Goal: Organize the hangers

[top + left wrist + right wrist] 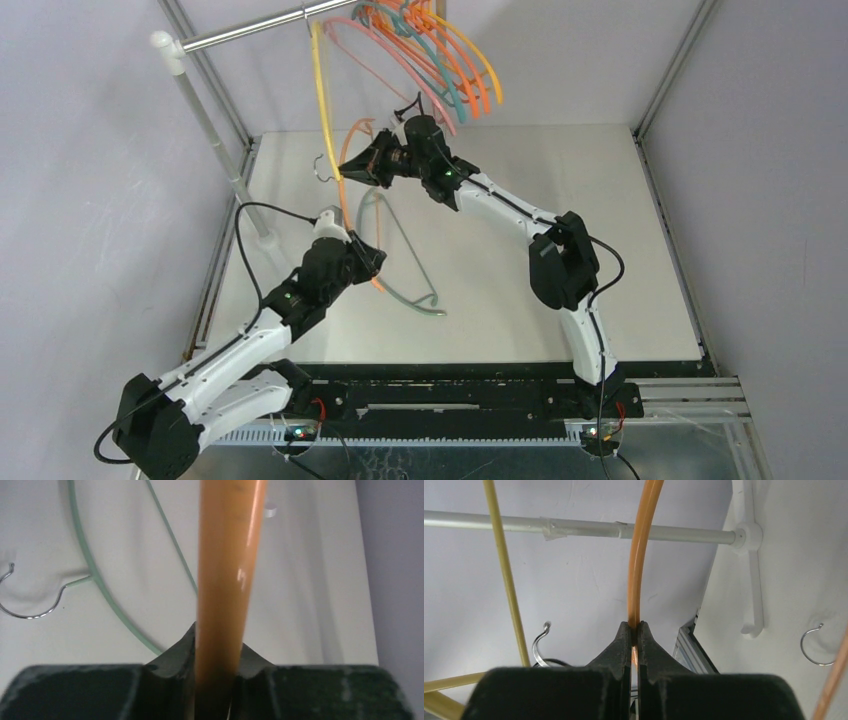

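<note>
Lavender-grey walls and an aluminium frame close in a white tabletop (pixel 600 250). At the far left corner stands one silver rail (pixel 260 30) on one white post (pixel 210 130).

One yellow hanger (pixel 320 100) hangs from the rail by itself. Further along the same rail is a tight bunch of hangers (pixel 440 60) in pink, orange, teal and yellow. At least five strands show, but they overlap too much for an exact count.

One orange hanger (pixel 227 570) is off the rail and held in the air above the tabletop's far left part. The left claw (pixel 368 262) is clenched on it, and the left wrist view shows the thick orange rod pinched in the notch between the pads. The right claw (pixel 348 170) is also clamped on an orange strand, with its two fingers pressed together around it just below the white post in the right wrist view. From above, a single orange strand runs from one claw to the other, so both appear to grip the same hanger.

One pale teal hanger (pixel 90 576) lies flat on the tabletop beneath the left claw, with its metal hook (pixel 30 611) resting on the surface beside it.
</note>
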`<state>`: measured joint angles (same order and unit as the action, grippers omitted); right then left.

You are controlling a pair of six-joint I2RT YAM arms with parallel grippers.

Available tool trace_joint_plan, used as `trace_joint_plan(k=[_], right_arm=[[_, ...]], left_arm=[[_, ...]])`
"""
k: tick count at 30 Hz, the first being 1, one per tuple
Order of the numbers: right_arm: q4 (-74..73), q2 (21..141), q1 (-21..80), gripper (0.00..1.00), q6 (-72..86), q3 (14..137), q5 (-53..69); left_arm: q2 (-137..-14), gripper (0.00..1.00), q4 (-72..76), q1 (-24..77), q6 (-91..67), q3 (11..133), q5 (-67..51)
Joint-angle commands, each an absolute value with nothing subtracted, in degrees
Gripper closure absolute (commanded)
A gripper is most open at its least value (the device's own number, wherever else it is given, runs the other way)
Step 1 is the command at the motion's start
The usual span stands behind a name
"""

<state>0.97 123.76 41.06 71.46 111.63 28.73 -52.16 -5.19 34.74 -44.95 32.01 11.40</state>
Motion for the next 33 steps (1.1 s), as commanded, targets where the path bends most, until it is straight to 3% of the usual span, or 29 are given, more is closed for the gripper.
trace_joint_plan(k=[1,3,6,11,15,18,22,26,33], right_arm=[[5.2,118.2,41.48,1.0,74.72,111.29,29.34],[4.89,117.62,41.28,1.0,74.62,110.09,29.6],[3.92,116.43,40.11,1.0,74.55,107.23,30.67],[2.6,113.01,36.45,0.87,74.51,98.77,33.04],[-3.7,109.97,33.25,0.58,70.18,96.22,36.51],[-6.32,107.41,31.5,0.53,66.86,93.96,41.13],[-16.89,103.91,30.31,0.51,55.65,92.98,45.17],[-33.63,101.51,29.97,0.5,37.34,94.07,40.34],[-43.52,97.83,32.55,0.49,24.1,90.36,33.91]], left_arm=[[-53.53,0.85,-7.65,34.72,-45.32,31.9,15.13],[-53.48,0.99,-8.64,34.72,-45.16,31.82,15.23],[-52.93,1.0,-12.79,34.72,-46.07,32.06,16.9],[-49.48,1.0,-21.04,34.68,-45.99,33.58,21.42],[-48.88,1.0,-28.66,34.01,-42.26,38.6,26.16],[-48.48,1.0,-31.11,32.6,-39.98,40.99,28.75],[-47.93,1.0,-32.64,30.27,-35.94,44.65,30.01],[-49.4,1.0,-35.96,30.03,-30.15,53.59,32.6],[-55.74,1.0,-38.26,29.5,-19.07,72.14,37.48]])
